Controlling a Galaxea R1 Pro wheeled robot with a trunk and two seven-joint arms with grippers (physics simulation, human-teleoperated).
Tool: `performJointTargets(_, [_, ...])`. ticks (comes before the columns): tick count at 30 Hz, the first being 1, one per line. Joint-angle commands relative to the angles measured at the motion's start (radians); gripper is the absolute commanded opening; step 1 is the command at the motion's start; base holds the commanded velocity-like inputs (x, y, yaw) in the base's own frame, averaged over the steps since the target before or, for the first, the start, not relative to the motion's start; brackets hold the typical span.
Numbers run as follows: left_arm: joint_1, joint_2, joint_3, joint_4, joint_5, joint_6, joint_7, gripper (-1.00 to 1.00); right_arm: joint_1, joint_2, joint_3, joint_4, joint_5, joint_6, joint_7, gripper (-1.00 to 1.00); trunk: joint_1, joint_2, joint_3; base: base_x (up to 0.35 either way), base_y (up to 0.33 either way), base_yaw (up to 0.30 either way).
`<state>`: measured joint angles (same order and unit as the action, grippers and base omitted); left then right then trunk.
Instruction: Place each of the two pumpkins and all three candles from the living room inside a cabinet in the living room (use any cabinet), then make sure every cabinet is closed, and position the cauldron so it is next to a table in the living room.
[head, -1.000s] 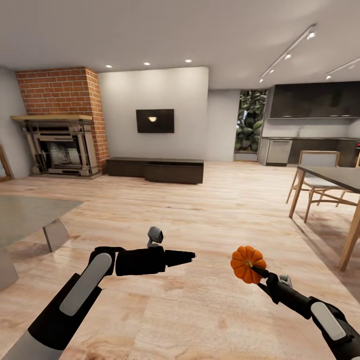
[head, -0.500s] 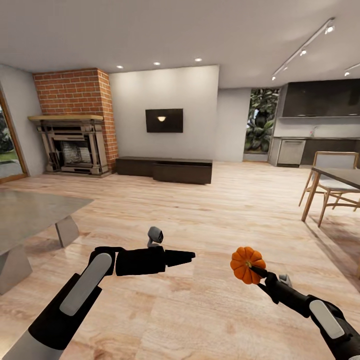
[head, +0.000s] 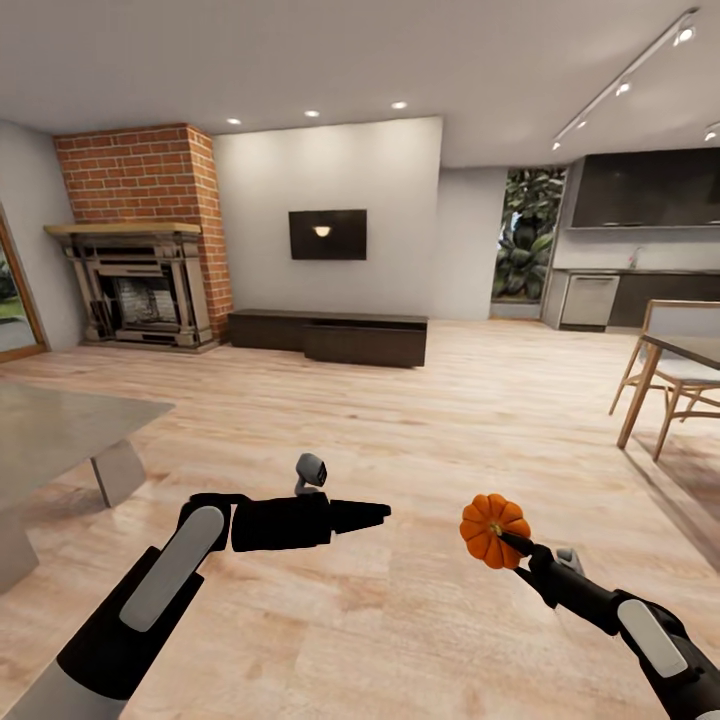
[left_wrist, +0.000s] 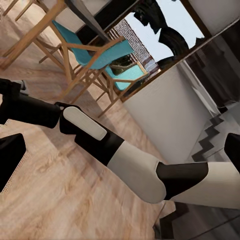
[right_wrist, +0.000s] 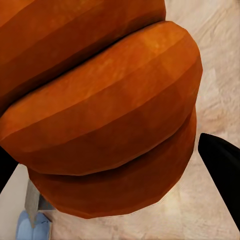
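Pumpkin: orange, ribbed, held above the wooden floor at the tip of the right claw, in the lower right of the head view; in the right wrist view its ribs press close to the camera, with a dark fingertip at its flank.
Right claw: clenched on the pumpkin, the fruit sitting at the very end of the fingers, the arm reaching forward and inward.
Left claw: pointing sideways toward the robot's right, well apart from the pumpkin, carrying nothing; its fingers are spread wide apart, one hiding the other in the head view.
Cabinet: long, low, dark brown, against the far white wall under the black TV screen, far ahead of both claws.
Tabletop: pale glass on grey angled legs, at the left edge of the head view, near the left arm.
Surroundings: brick fireplace left of the cabinet; dining table with wooden chairs at right.
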<state>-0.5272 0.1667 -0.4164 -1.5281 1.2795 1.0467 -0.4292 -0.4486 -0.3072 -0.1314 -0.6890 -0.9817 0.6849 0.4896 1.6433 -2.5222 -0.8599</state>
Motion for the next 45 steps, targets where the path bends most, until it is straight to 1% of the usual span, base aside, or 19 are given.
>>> performJointTargets(1, [-0.001,0.001,-0.001,0.0,-0.006,0.001,-0.008,1.0,-0.001,0.0,-0.004,-0.001,-0.012,0.011,-0.002,-1.0,0.0,0.0,-0.002,0.328,0.0,0.0])
performJointTargets(18, [-0.001,0.001,-0.001,0.001,-0.006,0.001,-0.007,1.0,-0.001,0.0,-0.004,-0.001,-0.012,0.009,-0.002,-1.0,0.0,0.0,-0.02,0.329,0.0,0.0])
performJointTargets(45, [0.0,0.0,-0.001,0.002,-0.006,0.001,-0.006,1.0,-0.001,-0.001,-0.005,-0.001,-0.013,0.007,-0.001,-1.0,0.0,0.0,-0.021,0.329,0.0,0.0])
